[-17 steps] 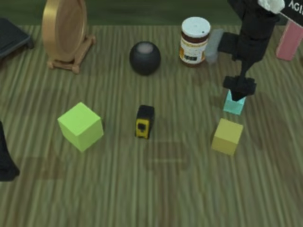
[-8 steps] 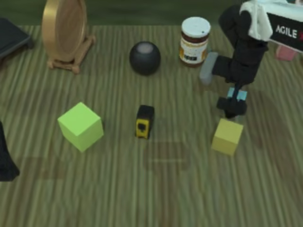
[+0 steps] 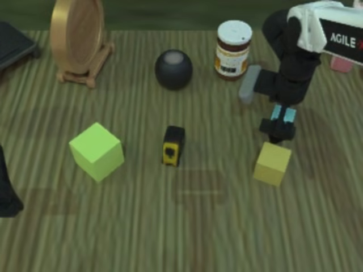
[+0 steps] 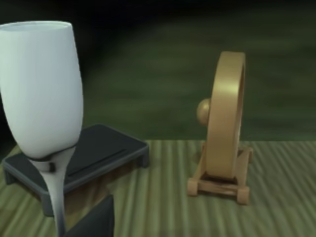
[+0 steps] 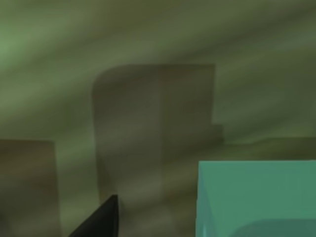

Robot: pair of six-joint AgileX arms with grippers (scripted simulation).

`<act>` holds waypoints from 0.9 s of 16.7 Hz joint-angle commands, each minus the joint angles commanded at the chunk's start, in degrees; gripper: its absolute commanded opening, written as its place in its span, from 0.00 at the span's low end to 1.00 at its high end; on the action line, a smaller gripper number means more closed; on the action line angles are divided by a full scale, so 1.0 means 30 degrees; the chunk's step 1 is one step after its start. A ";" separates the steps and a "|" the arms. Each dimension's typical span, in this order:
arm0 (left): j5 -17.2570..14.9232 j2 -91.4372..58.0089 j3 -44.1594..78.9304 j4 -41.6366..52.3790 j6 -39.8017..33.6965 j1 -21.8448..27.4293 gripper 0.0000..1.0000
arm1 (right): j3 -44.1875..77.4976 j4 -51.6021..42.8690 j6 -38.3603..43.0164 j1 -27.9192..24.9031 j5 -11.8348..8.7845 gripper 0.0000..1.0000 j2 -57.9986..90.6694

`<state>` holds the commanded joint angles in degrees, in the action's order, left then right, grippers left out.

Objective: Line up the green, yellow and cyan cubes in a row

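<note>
Right gripper (image 3: pixel 278 126) over the right part of the table (image 3: pixel 198 226), open at the cyan cube (image 3: pixel 283 115), which rests on the wood, just behind the yellow cube (image 3: pixel 272 164). In the right wrist view, cyan cube (image 5: pixel 256 197) large in frame, with only shadowed table (image 5: pixel 148 49) beyond it. Yellow cube resting flat on the table, right of centre. Green cube (image 3: pixel 96 151) well apart at the left, turned corner-forward. Black-and-yellow tape measure (image 3: pixel 173 145) between green and yellow cubes, nearer the middle. Farther back: dark sphere (image 3: pixel 173 69), white-lidded jar (image 3: pixel 232 49), round golden disc on a wooden stand (image 3: pixel 79 39), pink block (image 3: pixel 342 63) at the right edge behind the arm. Left arm (image 3: pixel 7 187) parked at the left edge; cannot tell how its gripper stands. Left wrist view: white goblet (image 4: pixel 42 98), dark flat tray (image 4: pixel 94 158), golden disc (image 4: pixel 224 128) on its stand.
</note>
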<state>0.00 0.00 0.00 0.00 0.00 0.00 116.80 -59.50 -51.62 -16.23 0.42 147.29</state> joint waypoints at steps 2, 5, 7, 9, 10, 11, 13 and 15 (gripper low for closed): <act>0.0000 0.0000 0.0000 0.0000 0.0000 0.0000 1.00 | 0.0000 0.0000 0.0000 0.0000 0.0000 0.70 0.0000; 0.0000 0.0000 0.0000 0.0000 0.0000 0.0000 1.00 | 0.0000 0.0000 0.0000 0.0000 0.0000 0.47 0.0000; 0.0000 0.0000 0.0000 0.0000 0.0000 0.0000 1.00 | 0.0000 0.0000 0.0000 0.0000 0.0000 0.32 0.0000; 0.0000 0.0000 0.0000 0.0000 0.0000 0.0000 1.00 | 0.0000 0.0000 0.0000 0.0000 0.0000 0.17 0.0000; 0.0000 0.0000 0.0000 0.0000 0.0000 0.0000 1.00 | 0.0000 0.0000 0.0000 0.0000 0.0000 0.10 0.0000; 0.0000 0.0000 0.0000 0.0000 0.0000 0.0000 1.00 | 0.0000 0.0000 0.0000 0.0000 0.0000 0.02 0.0000; 0.0000 0.0000 0.0000 0.0000 0.0000 0.0000 1.00 | 0.0000 0.0000 0.0000 0.0000 0.0000 0.00 0.0000; 0.0000 0.0000 0.0000 0.0000 0.0000 0.0000 1.00 | 0.0000 0.0000 0.0000 0.0000 0.0000 0.00 0.0000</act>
<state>0.00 0.00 0.00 0.00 0.00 0.00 116.80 -59.50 -51.62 -16.23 0.42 147.29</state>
